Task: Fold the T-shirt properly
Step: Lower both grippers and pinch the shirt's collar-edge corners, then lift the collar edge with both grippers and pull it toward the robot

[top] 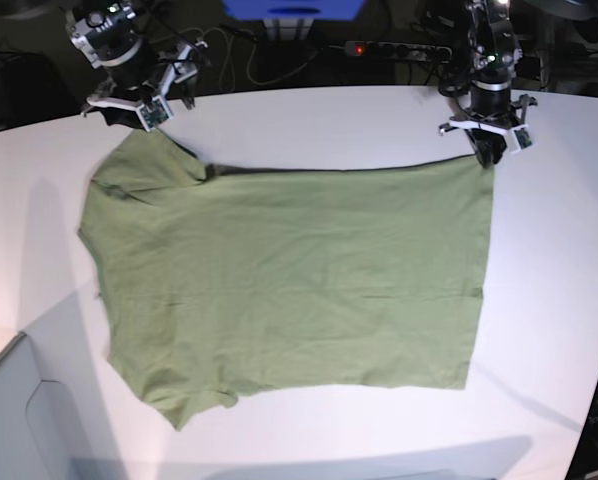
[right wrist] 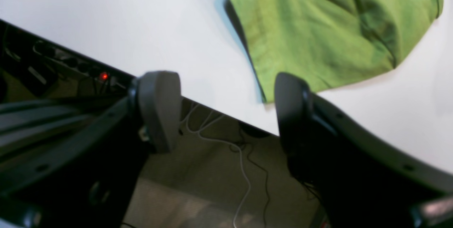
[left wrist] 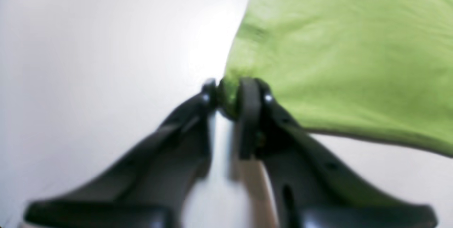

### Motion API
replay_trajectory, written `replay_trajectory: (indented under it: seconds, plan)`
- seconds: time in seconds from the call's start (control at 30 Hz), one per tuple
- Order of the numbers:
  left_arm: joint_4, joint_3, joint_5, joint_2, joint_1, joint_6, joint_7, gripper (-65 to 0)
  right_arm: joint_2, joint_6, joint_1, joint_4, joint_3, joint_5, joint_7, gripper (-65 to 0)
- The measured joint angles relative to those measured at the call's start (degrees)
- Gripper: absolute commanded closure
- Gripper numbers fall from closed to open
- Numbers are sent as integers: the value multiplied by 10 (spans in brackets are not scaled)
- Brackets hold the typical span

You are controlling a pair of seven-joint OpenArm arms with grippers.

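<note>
The olive-green T-shirt [top: 289,280] lies spread flat on the white table [top: 549,300], sleeves to the left and hem to the right. My left gripper [top: 484,152] is at the hem's far right corner. In the left wrist view, this gripper [left wrist: 230,97] is shut on a bunched bit of the T-shirt [left wrist: 336,44], with green cloth pinched between its fingertips. My right gripper [top: 129,100] hovers at the far left, just beyond the far sleeve. It stands open [right wrist: 226,114] with nothing between its fingers, over the table's back edge, with the T-shirt [right wrist: 318,26] ahead of it.
A power strip [top: 399,48] with a red light lies behind the table's far edge, with cables [right wrist: 240,171] on the floor below. A grey box [top: 19,420] sits at the near left corner. A blue object [top: 294,10] stands at the back.
</note>
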Motion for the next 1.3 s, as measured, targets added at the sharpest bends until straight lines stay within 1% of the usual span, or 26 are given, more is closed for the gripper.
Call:
replay_trajectory:
  seconds: [0.17, 0.3, 0.43, 0.5, 0.57, 0.67, 0.9, 0.97, 1.0, 1.07, 1.2, 1.3]
  plan:
    - [2, 0, 0, 0, 0, 0, 3, 0, -10, 0, 2, 0, 25, 0, 0, -401]
    - [4, -2, 0, 3, 2, -2, 4, 0, -14, 0, 20, -8, 40, 1, 3, -401]
    - [3, -3, 0, 3, 2, -1, 2, 0, -14, 0, 41, -59, 40, 2, -2, -401]
    - [3, -3, 0, 3, 6, -1, 1, 0, -13, 0, 46, -82, 41, 0, 6, -400]
    - [5, -3, 0, 3, 10, -2, 0, 0, -14, 0, 57, -101, 41, 0, -2, -398]
    - [5, -3, 0, 3, 12, -2, -1, 0, -14, 0, 65, -113, 41, 0, 6, -398]
    - [4, -3, 0, 3, 12, -2, -3, 0, -14, 0, 96, -141, 41, 0, 5, -396]
    - [4, -3, 0, 3, 12, -2, -3, 0, -10, 0, 97, -150, 41, 5, 16, -396]
    - [4, -3, 0, 3, 12, -2, -3, 0, -3, 0, 97, -155, 39, 12, 21, -394]
    - [4, -3, 0, 3, 12, -2, -3, 0, 4, 0, 105, -164, 40, 14, 25, -369]
    - [4, -3, 0, 3, 12, -2, -3, 0, 13, 0, 113, -177, 40, 23, 36, -299]
    - [4, -3, 0, 3, 13, -2, -3, 0, 15, 0, 113, -177, 40, 22, 34, -234]
